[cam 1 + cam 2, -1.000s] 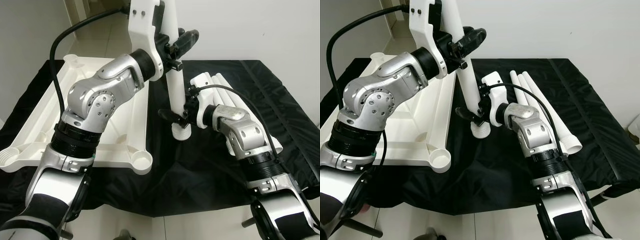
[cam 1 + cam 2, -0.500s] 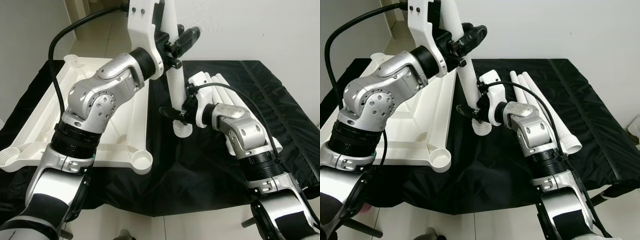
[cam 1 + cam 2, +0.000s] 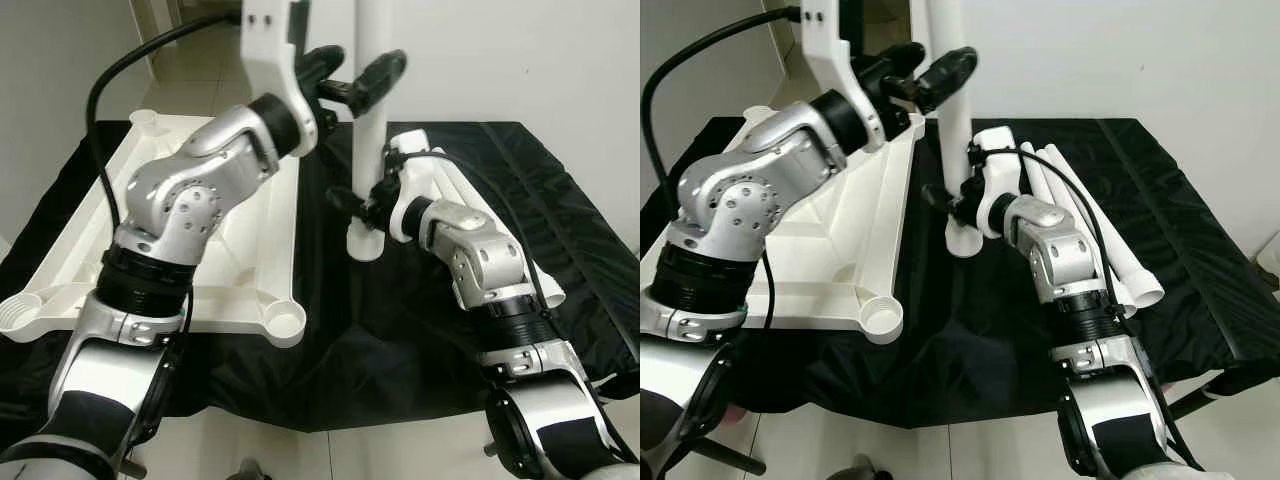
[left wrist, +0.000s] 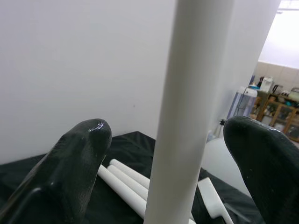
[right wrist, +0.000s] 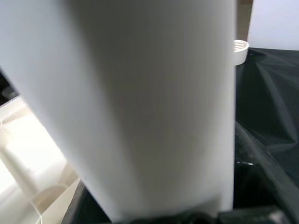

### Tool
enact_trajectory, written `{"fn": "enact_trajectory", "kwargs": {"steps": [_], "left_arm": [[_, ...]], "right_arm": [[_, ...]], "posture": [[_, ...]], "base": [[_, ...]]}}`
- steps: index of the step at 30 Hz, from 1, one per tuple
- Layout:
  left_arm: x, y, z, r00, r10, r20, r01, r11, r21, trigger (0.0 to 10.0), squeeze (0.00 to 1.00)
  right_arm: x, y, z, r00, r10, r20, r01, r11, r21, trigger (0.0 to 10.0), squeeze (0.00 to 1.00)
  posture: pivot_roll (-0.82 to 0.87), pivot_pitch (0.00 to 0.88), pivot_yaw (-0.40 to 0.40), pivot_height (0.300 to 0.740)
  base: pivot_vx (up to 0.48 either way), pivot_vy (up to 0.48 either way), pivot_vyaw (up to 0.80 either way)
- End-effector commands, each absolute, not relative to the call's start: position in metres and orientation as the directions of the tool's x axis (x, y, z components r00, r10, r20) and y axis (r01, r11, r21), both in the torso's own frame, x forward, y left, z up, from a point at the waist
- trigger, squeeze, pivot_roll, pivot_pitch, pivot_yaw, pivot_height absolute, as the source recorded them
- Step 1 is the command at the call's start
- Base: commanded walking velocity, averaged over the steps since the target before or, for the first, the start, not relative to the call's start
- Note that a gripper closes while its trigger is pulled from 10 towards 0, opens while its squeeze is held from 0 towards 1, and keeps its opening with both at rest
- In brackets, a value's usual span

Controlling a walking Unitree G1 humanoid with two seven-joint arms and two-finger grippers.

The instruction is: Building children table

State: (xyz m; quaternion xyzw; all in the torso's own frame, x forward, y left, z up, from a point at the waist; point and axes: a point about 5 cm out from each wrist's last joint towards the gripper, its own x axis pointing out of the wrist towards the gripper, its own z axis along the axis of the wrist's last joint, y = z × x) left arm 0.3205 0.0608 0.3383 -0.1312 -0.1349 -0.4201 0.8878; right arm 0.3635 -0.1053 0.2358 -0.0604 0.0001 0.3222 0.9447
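Left eye view: white table top [image 3: 90, 250] lies upside down on the black cloth [image 3: 560, 200], to the robot's left; threaded corner sockets face up, nearest one [image 3: 283, 322] at the front corner, no leg in any socket seen.
Left gripper [image 3: 350, 85]: raised high, fingers either side of the upright white table leg [image 3: 372, 120]. In the left wrist view the fingers [image 4: 70, 172] stand clear of the leg with a gap both sides — spread, not clamping.
Table leg: held near vertical over the cloth, between table top and spare legs; threaded end [image 3: 364, 243] down, just right of the table top's edge.
Right gripper [image 3: 365, 208]: low on the leg, just above the threaded end. Right wrist view is close up on the leg. Fingers clenched around the leg, carrying it.
Spare legs [image 3: 1095, 225]: three white tubes lying together on the cloth, right of the held leg.
Step (judgement): leg picked and stood up, not yet seated.
Next move (judgement): draw the left gripper away and move the leg right with the right gripper, tilting it; later, over a corner socket, lower, then twist to thread.
Risk (judgement): tilt would cross-thread.
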Motion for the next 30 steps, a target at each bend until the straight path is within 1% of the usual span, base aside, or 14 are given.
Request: {"fn": "enact_trajectory", "kwargs": {"steps": [1,8,11,13,14,16,17,18,19,20,21,23,26,30], "left_arm": [[0.312,0.060,0.335,0.443,-0.824,0.354,0.889,0.454,-0.057,10.0,0.00],[0.319,0.071,0.323,0.518,-0.792,0.324,0.848,0.525,-0.074,10.0,0.00],[0.324,0.082,0.306,0.586,-0.762,0.275,0.802,0.595,-0.060,10.0,0.00],[0.324,0.082,0.306,0.586,-0.762,0.275,0.802,0.595,-0.060,10.0,0.00],[0.327,0.091,0.289,0.644,-0.726,0.242,0.753,0.657,-0.032,10.0,0.00],[0.327,0.091,0.289,0.644,-0.726,0.242,0.753,0.657,-0.032,10.0,0.00],[0.330,0.100,0.271,0.697,-0.692,0.189,0.706,0.708,-0.010,10.0,0.00],[0.330,0.100,0.271,0.697,-0.692,0.189,0.706,0.708,-0.010,10.0,0.00],[0.334,0.110,0.252,0.747,-0.653,0.120,0.655,0.755,0.032,10.0,0.00],[0.334,0.110,0.252,0.747,-0.653,0.120,0.655,0.755,0.032,10.0,0.00],[0.335,0.117,0.237,0.781,-0.620,0.071,0.615,0.784,0.078,10.0,0.00],[0.335,0.117,0.237,0.781,-0.620,0.071,0.615,0.784,0.078,10.0,0.00],[0.334,0.134,0.198,0.828,-0.555,-0.085,0.557,0.795,0.240,10.0,0.00],[0.332,0.137,0.187,0.829,-0.544,-0.129,0.558,0.786,0.266,10.0,0.00]], "right_arm": [[0.368,-0.108,0.245,0.820,0.572,0.025,-0.567,0.817,-0.099,10.0,0.00],[0.373,-0.116,0.248,0.870,0.486,0.087,-0.479,0.873,-0.087,10.0,0.00],[0.374,-0.123,0.250,0.891,0.436,0.126,-0.431,0.900,-0.068,10.0,0.00],[0.374,-0.123,0.250,0.891,0.436,0.126,-0.431,0.900,-0.068,10.0,0.00],[0.372,-0.128,0.251,0.901,0.397,0.174,-0.394,0.917,-0.053,10.0,0.00],[0.372,-0.128,0.251,0.901,0.397,0.174,-0.394,0.917,-0.053,10.0,0.00],[0.370,-0.133,0.252,0.908,0.358,0.218,-0.361,0.932,-0.028,10.0,0.00],[0.370,-0.133,0.252,0.908,0.358,0.218,-0.361,0.932,-0.028,10.0,0.00],[0.367,-0.139,0.251,0.912,0.318,0.258,-0.330,0.944,0.006,10.0,0.00],[0.367,-0.139,0.251,0.912,0.318,0.258,-0.330,0.944,0.006,10.0,0.00],[0.363,-0.144,0.248,0.913,0.286,0.290,-0.312,0.949,0.046,10.0,0.00],[0.363,-0.144,0.248,0.913,0.286,0.290,-0.312,0.949,0.046,10.0,0.00],[0.349,-0.152,0.232,0.920,0.230,0.319,-0.281,0.951,0.126,10.0,0.00],[0.345,-0.152,0.225,0.924,0.222,0.312,-0.276,0.951,0.138,10.0,0.00]], "posture": [[-0.03,0.000,0.020,0.740],[-0.03,0.004,0.026,0.740],[-0.02,0.009,0.035,0.740],[-0.02,0.009,0.035,0.740],[-0.02,0.015,0.042,0.740],[-0.02,0.015,0.042,0.740],[-0.02,0.020,0.046,0.740],[-0.02,0.020,0.046,0.740],[-0.02,0.027,0.051,0.740],[-0.02,0.027,0.051,0.740],[-0.03,0.030,0.055,0.740],[-0.03,0.030,0.055,0.740],[-0.04,0.042,0.071,0.740],[-0.04,0.045,0.073,0.740]], "base": [[0.000,0.000,0.00],[0.000,0.000,0.00],[0.000,0.000,0.00],[0.000,0.000,0.00],[0.000,0.000,0.00],[0.000,0.000,0.00],[0.000,0.000,0.00],[0.000,0.000,0.00],[0.000,0.000,0.00],[0.000,0.000,0.00],[0.000,0.000,0.00],[0.000,0.000,0.00],[0.000,0.000,0.00],[0.000,0.000,0.00]]}}
